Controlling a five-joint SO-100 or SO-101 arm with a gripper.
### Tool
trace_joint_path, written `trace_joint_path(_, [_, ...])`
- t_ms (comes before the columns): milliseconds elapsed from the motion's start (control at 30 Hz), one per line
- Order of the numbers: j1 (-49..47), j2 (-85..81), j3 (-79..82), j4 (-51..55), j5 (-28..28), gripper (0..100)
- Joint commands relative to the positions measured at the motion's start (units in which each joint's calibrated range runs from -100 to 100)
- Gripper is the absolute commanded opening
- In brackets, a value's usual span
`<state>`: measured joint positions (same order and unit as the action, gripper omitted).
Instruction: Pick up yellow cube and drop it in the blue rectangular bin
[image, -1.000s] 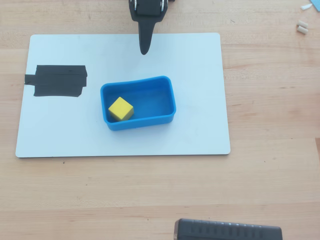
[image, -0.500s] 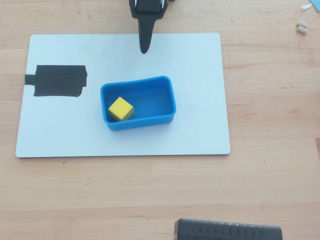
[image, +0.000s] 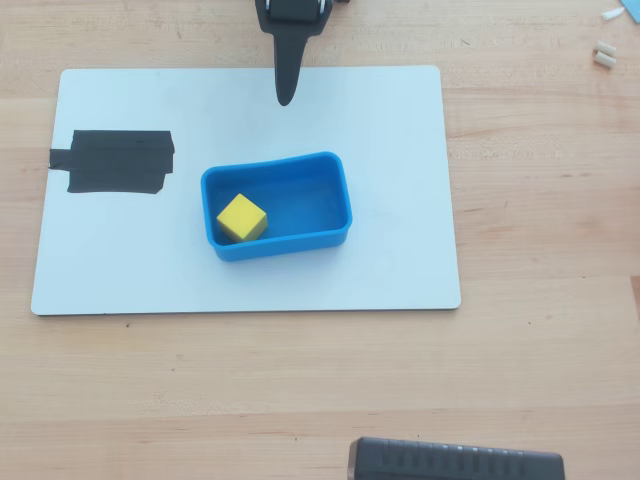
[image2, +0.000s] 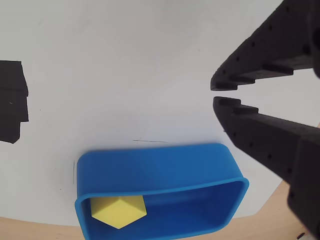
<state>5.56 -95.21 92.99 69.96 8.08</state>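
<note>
The yellow cube (image: 241, 218) lies inside the blue rectangular bin (image: 325, 190), at its left end in the overhead view. In the wrist view the cube (image2: 118, 210) rests against the bin's near-left corner, partly hidden by the bin wall (image2: 165, 177). My gripper (image: 286, 92) hangs over the white board behind the bin, apart from it. In the wrist view my gripper (image2: 216, 94) comes in from the right, its fingers nearly together with only a thin gap, holding nothing.
The bin stands on a white board (image: 400, 120) lying on a wooden table (image: 540, 200). A black tape patch (image: 115, 161) sits on the board's left side. A dark device (image: 455, 462) lies at the table's front edge. Small white bits (image: 604, 55) lie at the far right.
</note>
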Motion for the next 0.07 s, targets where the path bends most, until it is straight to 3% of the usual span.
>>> trace_joint_path(0, [0.27,-1.08,-0.35,0.23,-0.39,0])
trace_joint_path(33, [0.27,-1.08,-0.35,0.23,-0.39,0])
